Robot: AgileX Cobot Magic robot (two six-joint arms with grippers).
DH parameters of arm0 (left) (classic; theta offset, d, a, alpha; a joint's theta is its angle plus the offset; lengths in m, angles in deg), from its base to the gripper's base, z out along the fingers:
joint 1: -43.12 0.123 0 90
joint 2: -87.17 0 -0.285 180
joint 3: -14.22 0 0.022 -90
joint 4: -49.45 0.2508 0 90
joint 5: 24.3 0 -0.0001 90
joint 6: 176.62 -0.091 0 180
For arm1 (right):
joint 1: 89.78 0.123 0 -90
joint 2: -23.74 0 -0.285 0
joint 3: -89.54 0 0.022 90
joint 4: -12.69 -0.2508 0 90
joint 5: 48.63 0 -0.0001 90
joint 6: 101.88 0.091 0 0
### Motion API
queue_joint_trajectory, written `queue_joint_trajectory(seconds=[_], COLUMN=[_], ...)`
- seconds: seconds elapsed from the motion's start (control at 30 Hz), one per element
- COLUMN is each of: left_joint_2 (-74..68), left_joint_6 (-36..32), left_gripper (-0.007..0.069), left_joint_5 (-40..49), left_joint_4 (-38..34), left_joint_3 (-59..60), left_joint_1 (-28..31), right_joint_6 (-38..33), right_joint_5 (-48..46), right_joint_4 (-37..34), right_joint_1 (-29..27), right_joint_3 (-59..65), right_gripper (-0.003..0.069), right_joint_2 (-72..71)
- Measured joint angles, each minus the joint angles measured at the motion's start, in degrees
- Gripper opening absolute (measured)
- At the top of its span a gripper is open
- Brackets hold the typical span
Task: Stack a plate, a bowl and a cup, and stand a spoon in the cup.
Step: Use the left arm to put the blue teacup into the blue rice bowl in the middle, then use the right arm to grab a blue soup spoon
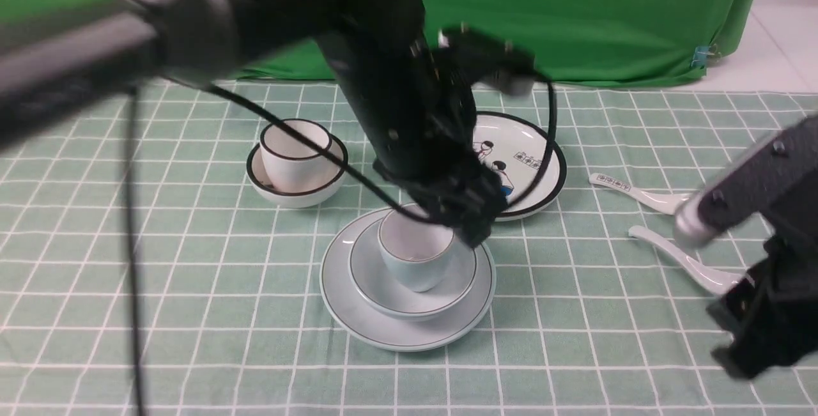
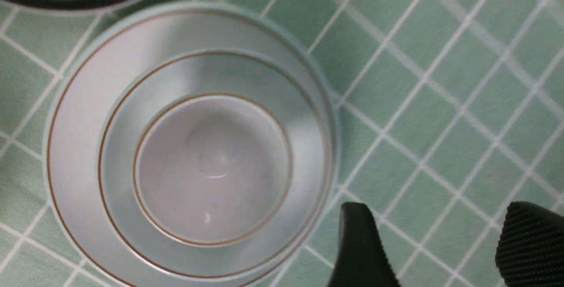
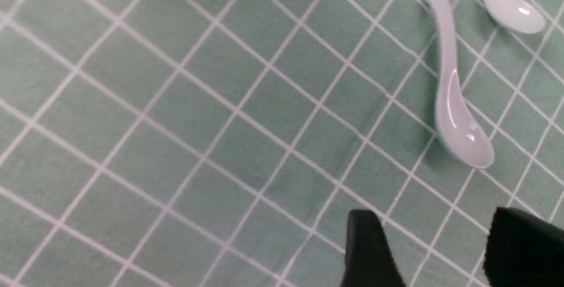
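At about 10 o'clock from the stack, on the checked cloth [image 1: 192, 288], a black-rimmed bowl [image 1: 319, 189] stands with a black-rimmed cup [image 1: 294, 157] inside it.

At the middle of the cloth lies the plate [image 1: 339, 301]. The bowl [image 1: 383, 288] sits on the plate, and the cup [image 1: 415, 262] stands upright in the bowl. In the left wrist view the three rims make rings, one inside the other, and the cup has nothing in it.

The left gripper [image 1: 476, 211] hangs high over the cloth beside the stack. It does not touch the cup. In the left wrist view its jaws stand wide apart, and between the two fingers [image 2: 361, 247] only cloth shows.

At 1 o'clock from the stack, just beside the plate, lies a cartoon plate [image 1: 530, 154], partly hidden by the left arm.

At 2 o'clock from the stack a marked spoon [image 1: 629, 186] lies flat. The spoon [image 1: 677, 253] lies flat at 3 o'clock from the stack, near the marked spoon and well apart from the cup. Its handle points toward the stack.

At 4 o'clock from the stack, the right gripper [image 1: 760, 333] hangs just beside the scoop of the spoon. In the right wrist view its jaws are apart and hold nothing. The spoon lies on the cloth ahead of them, not between them.
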Motion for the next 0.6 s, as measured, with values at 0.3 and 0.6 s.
queue_joint_trajectory(seconds=[0.3, 0.6], left_joint_2=[21.89, 43.57], left_joint_6=[2.73, 2.18], left_gripper=[0.0122, 0.0006], left_joint_5=[0.24, -12.65], left_joint_4=[-1.28, -0.79], left_joint_3=[2.99, 28.94], left_joint_1=[-1.33, -1.33], right_joint_6=[-25.49, -31.73], right_joint_5=[-0.34, -0.46], right_joint_4=[-22.96, -24.21], right_joint_1=[-22.26, -25.90], right_joint_3=[-15.12, -24.96], right_gripper=[0.0423, 0.0445], right_joint_2=[22.56, 40.95])
